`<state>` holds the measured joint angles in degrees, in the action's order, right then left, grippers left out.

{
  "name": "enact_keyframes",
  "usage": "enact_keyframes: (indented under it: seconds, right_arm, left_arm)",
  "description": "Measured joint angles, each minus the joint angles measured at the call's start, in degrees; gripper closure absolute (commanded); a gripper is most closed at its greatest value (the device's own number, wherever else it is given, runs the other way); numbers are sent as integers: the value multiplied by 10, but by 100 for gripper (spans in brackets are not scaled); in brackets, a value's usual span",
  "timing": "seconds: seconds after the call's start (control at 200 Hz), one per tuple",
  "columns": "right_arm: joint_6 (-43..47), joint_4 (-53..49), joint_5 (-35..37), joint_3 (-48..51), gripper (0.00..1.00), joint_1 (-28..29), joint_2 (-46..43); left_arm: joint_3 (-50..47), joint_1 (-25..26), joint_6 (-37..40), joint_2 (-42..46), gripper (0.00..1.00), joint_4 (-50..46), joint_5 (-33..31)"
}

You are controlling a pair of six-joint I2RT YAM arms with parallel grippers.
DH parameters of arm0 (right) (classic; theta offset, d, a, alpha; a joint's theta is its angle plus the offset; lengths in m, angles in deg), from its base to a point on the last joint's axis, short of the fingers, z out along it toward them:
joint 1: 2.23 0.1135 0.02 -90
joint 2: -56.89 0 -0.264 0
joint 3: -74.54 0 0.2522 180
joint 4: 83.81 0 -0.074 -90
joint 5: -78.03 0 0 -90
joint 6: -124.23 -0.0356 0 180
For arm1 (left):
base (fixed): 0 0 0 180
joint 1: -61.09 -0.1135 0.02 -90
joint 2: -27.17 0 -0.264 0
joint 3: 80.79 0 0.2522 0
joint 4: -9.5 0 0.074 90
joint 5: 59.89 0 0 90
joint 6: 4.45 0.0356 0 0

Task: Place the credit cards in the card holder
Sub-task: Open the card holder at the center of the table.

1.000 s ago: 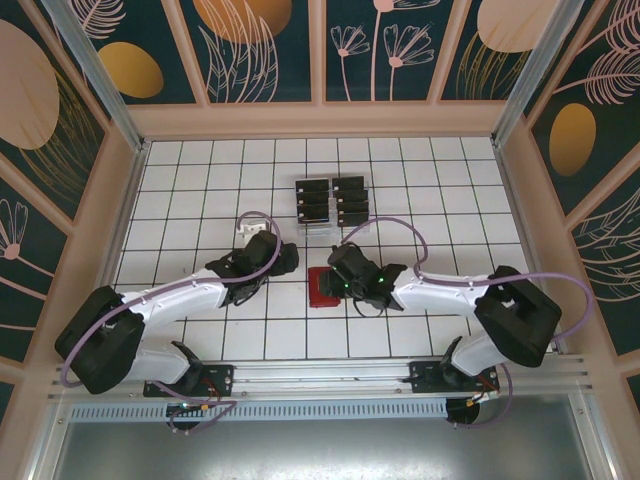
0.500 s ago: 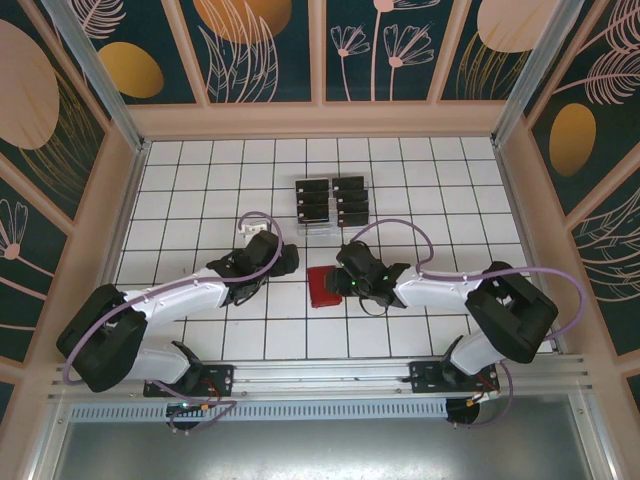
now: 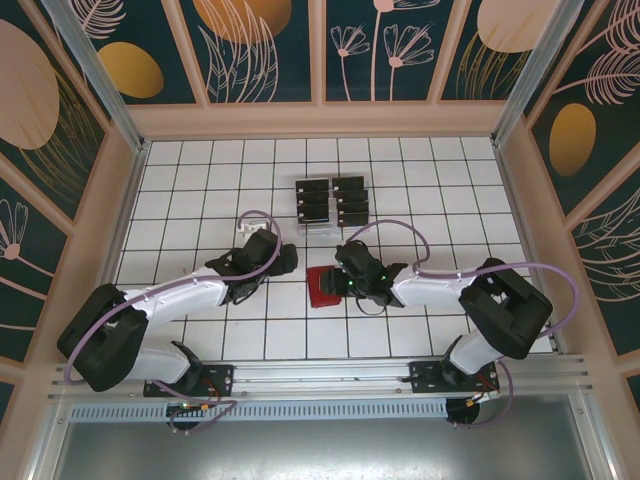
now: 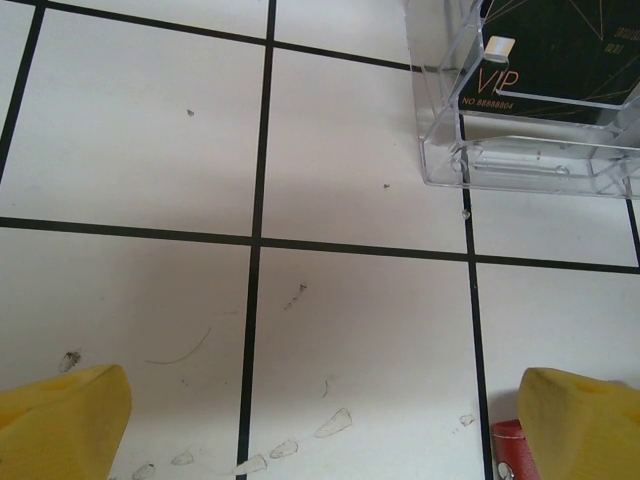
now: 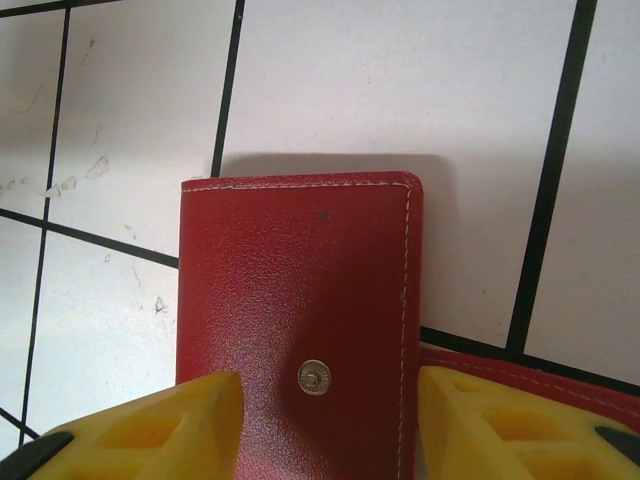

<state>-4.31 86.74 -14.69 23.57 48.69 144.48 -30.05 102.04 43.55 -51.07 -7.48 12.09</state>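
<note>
The red card holder (image 3: 320, 288) lies on the white tiles at mid-table, red side up, with a metal snap stud (image 5: 315, 377) showing. My right gripper (image 5: 325, 430) is open and low over it, one yellow finger (image 5: 150, 430) on its left part, the other (image 5: 510, 425) just past its stitched right edge. Black credit cards (image 3: 331, 201) sit in a clear plastic rack (image 4: 520, 160) farther back; one card (image 4: 560, 50) reads VIP. My left gripper (image 4: 320, 440) is open over bare tile, left of the holder's corner (image 4: 510, 452), with nothing between its fingers.
The tiered rack (image 3: 330, 228) stands about one tile beyond the holder. Wooden walls (image 3: 120, 200) ring the tiled floor. Both arms reach in from the near edge, the left arm (image 3: 180, 295) and the right arm (image 3: 440, 290) meeting near the middle.
My right gripper has come down slightly over the card holder. The left arm has hardly moved.
</note>
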Motion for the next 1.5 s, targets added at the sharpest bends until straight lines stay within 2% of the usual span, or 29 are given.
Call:
enact_keyframes:
  seconds: [0.49, 1.021, 1.306, 1.501]
  right_arm:
    - [-9, 10, -7, 5, 52, -10, 11]
    - [-25, 60, -82, 14, 58, -10, -20]
    - [-28, 63, -96, -11, 58, 5, -22]
    - [-30, 62, -99, -60, 56, 30, 11]
  left_arm:
    - [0, -2, 9, -16, 1, 5, 11]
    - [0, -14, 16, -19, 1, 12, 16]
    - [0, -64, 24, 12, 1, 13, 42]
    - [-2, -112, 32, 55, 1, 13, 64]
